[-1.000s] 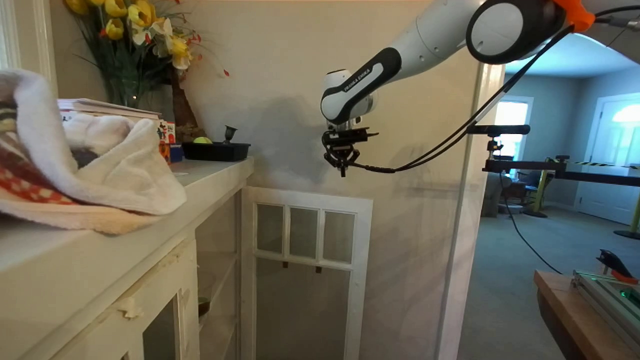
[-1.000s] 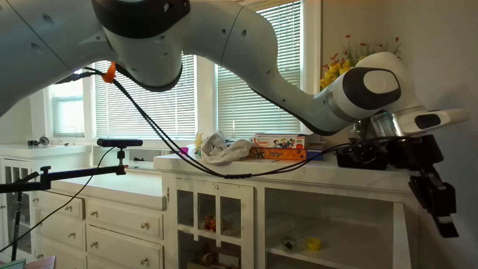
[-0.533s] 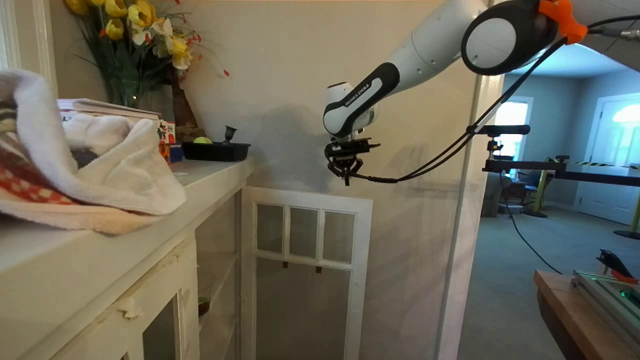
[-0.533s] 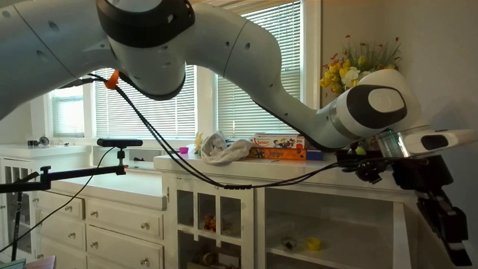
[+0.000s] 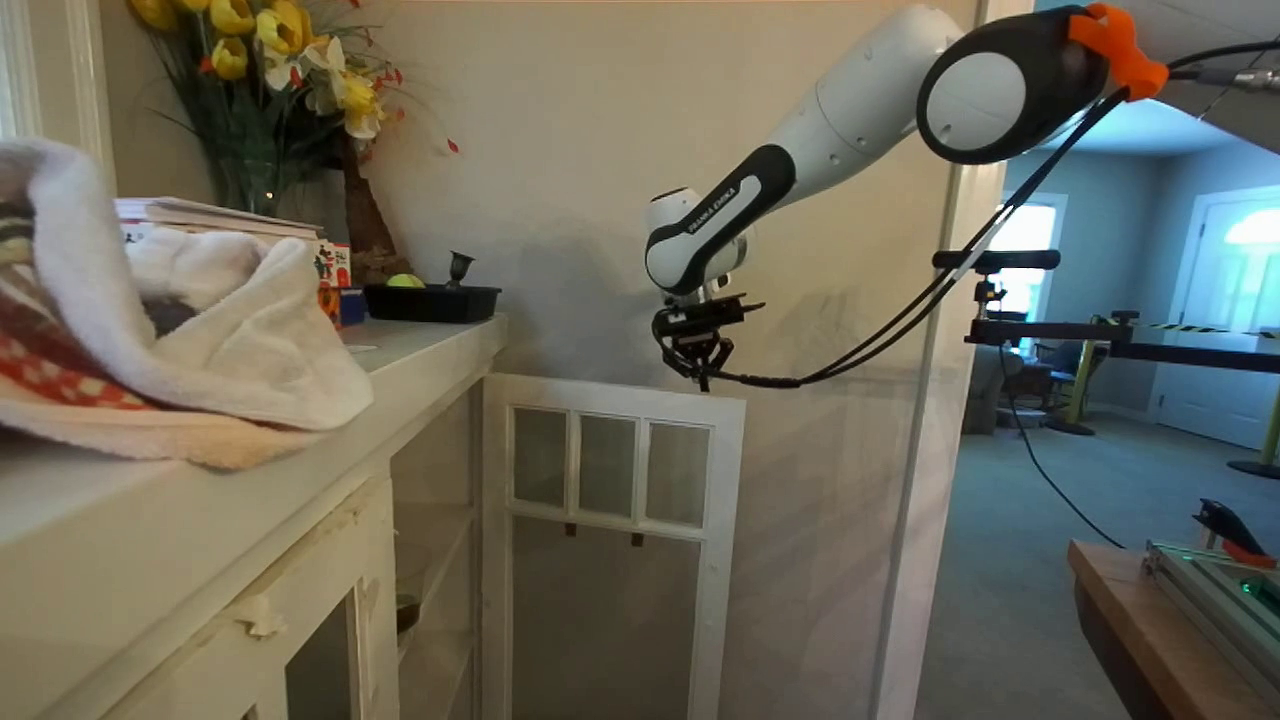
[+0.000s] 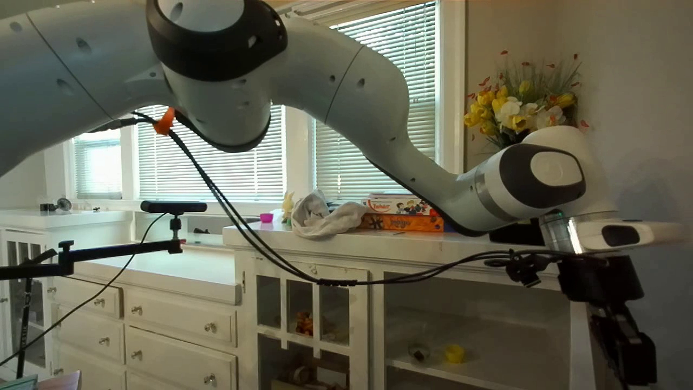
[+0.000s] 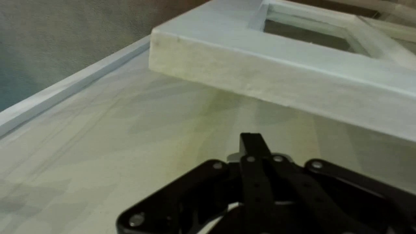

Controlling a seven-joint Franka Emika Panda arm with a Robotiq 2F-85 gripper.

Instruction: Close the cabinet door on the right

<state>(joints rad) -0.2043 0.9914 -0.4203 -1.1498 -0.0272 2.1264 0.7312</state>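
Wrist view: white cabinet door (image 7: pixel 289 79) stands wide open, top edge slanting just beyond tool (image 7: pixel 255 144); tool's fingers together, holding nothing. Tool seems on door's side facing wall (image 7: pixel 123 146), where closing push should start.

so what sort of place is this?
Most likely a home, though which room I can't tell. Signs: white built-in cabinetry with board-game boxes on its top, plus a bunch of flowers.
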